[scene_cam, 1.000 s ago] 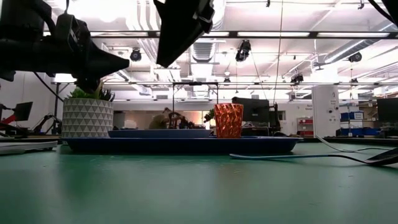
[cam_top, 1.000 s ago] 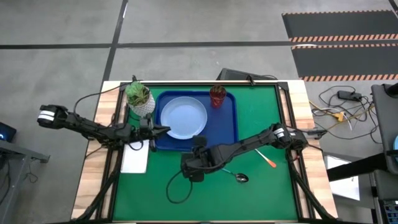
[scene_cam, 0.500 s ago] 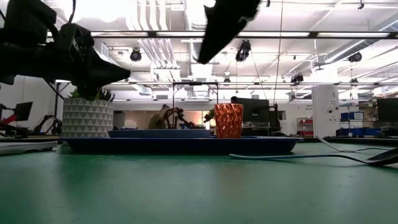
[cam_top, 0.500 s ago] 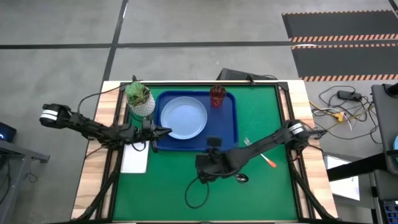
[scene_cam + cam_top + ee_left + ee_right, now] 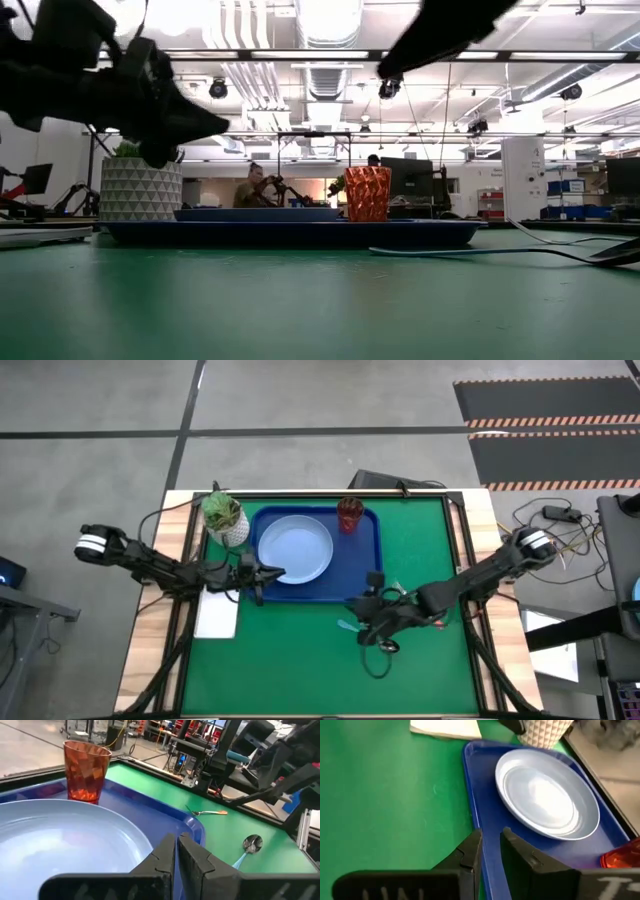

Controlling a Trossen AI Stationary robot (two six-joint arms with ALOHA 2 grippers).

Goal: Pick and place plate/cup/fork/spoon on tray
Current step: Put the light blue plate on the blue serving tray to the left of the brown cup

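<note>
Already the light-blue plate point(image 5: 295, 548) and the reddish-brown cup point(image 5: 350, 513) sit in the dark-blue tray point(image 5: 364, 568), the cup in a far corner and the plate toward the side nearest the potted plant point(image 5: 224, 516). What remains lies on the green mat point(image 5: 290, 660): the teal-handled spoon point(image 5: 248, 846) and the orange-handled fork point(image 5: 208, 812), the spoon in front of the tray, the fork off its right-hand side.

Over that patch hangs the right gripper point(image 5: 366, 622), its jaws drawn to a narrow slit with nothing between them. In the overhead view the arm covers most of the cutlery, so I cannot say which piece it is closer to. At the tray's left edge the left gripper point(image 5: 262, 573) moves beside the plate's rim, jaws likewise nearly closed and empty.

Both utensils look light and stiff, lying flat with little for fingers to get under. The plastic handles probably offer more grip than the polished metal ends, so a pinch across the handle near its middle seems safest, with the jaws opened first.
</note>
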